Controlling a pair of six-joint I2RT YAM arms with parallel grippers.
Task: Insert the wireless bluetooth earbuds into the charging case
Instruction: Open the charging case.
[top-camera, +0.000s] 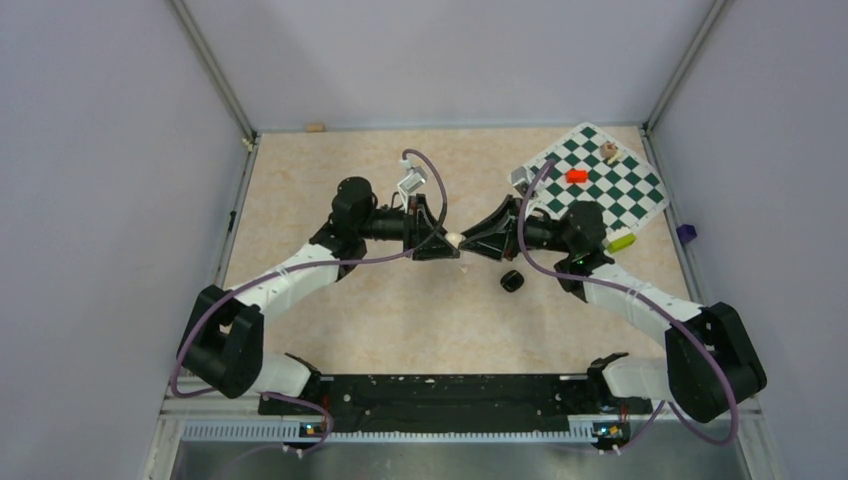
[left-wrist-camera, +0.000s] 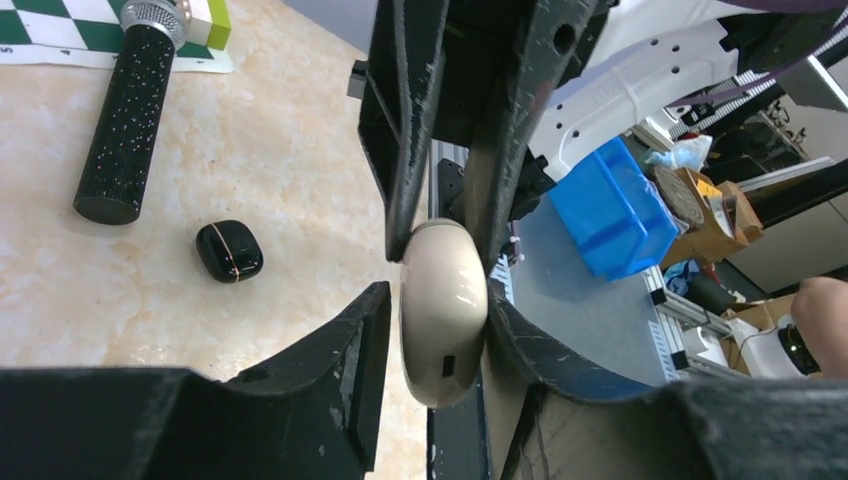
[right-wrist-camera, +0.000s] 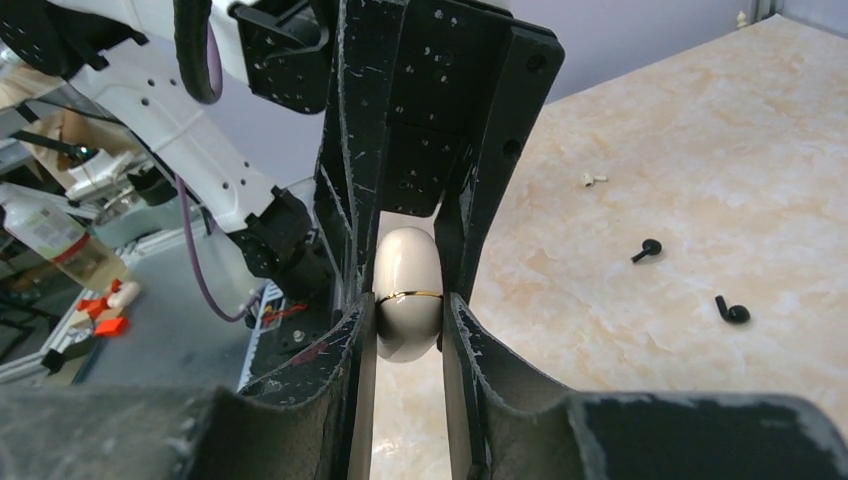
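A cream-coloured lump (top-camera: 455, 240) with a gold seam hangs above mid-table between both grippers. My right gripper (right-wrist-camera: 410, 305) is shut on it (right-wrist-camera: 408, 280), both fingers pressed to its sides. My left gripper (left-wrist-camera: 437, 300) faces it from the other side. Its one finger touches the lump (left-wrist-camera: 443, 320), while a thin gap shows at the other finger, so it stands slightly open. The charging case (top-camera: 512, 281), a glossy black box, lies closed on the table (left-wrist-camera: 229, 251) below the right gripper. Two black earbuds (right-wrist-camera: 648, 249) (right-wrist-camera: 732, 311) lie apart on the marble top.
A green-and-white chessboard mat (top-camera: 600, 180) at the back right carries a red piece (top-camera: 576, 176) and a yellow-green block (top-camera: 621, 241). A black cylinder with a silver tip (left-wrist-camera: 125, 120) lies by the mat. A small white bit (right-wrist-camera: 593, 180) sits beyond the earbuds. Walls enclose three sides.
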